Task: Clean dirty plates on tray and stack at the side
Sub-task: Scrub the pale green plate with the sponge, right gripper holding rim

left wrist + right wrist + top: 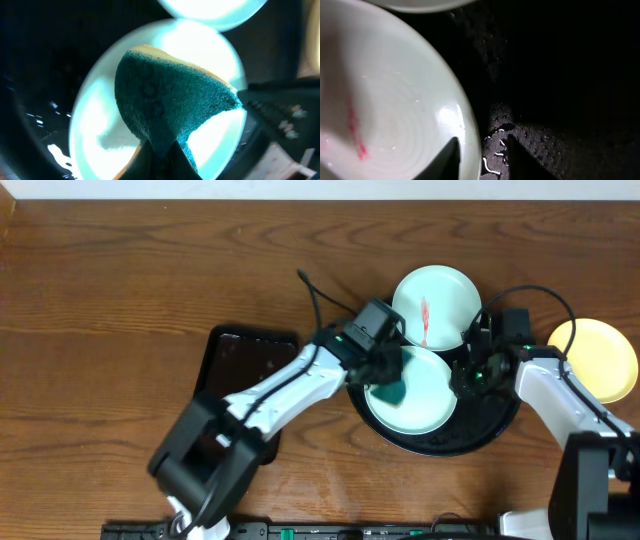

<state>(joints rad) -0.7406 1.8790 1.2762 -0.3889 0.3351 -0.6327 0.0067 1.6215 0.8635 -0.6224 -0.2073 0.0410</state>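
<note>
The round black tray holds two white plates. The far plate has a red smear. Over the near plate my left gripper is shut on a teal sponge. In the left wrist view the sponge lies pressed on that plate, pinched in the gripper. My right gripper sits at the near plate's right edge. In the right wrist view this gripper is open astride the plate's rim; a red smear shows inside. A pale yellow plate lies on the table right of the tray.
A smaller dark rectangular tray lies on the wooden table left of the round one, partly under my left arm. A black cable loops above the left wrist. Wet drops speckle the black tray floor.
</note>
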